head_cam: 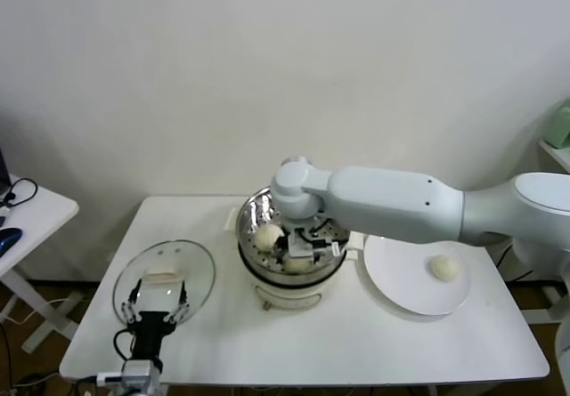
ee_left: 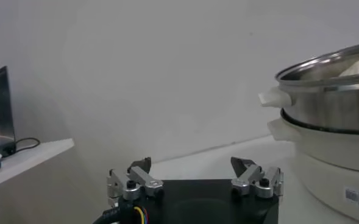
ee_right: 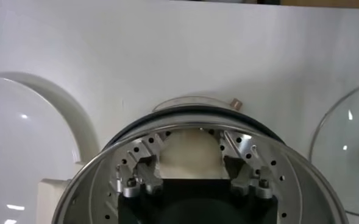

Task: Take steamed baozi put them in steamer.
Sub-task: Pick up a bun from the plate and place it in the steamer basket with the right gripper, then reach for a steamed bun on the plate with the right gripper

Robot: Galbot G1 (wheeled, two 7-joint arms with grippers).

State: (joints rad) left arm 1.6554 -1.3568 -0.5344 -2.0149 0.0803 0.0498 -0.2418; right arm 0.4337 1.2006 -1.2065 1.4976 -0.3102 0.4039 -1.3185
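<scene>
Right wrist view: right pincer [ee_right: 190, 159] opens over a cream-white round baozi [ee_right: 190, 152] inside the shiny perforated steel steamer [ee_right: 100, 176]; left pincer [ee_left: 191, 172] rests open by the tabletop [head_cam: 374, 343] edge.

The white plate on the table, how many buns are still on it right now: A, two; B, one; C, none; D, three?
B: the head view shows a single bun lying on the white plate, while the right gripper is down inside the steamer with the other buns.
</scene>
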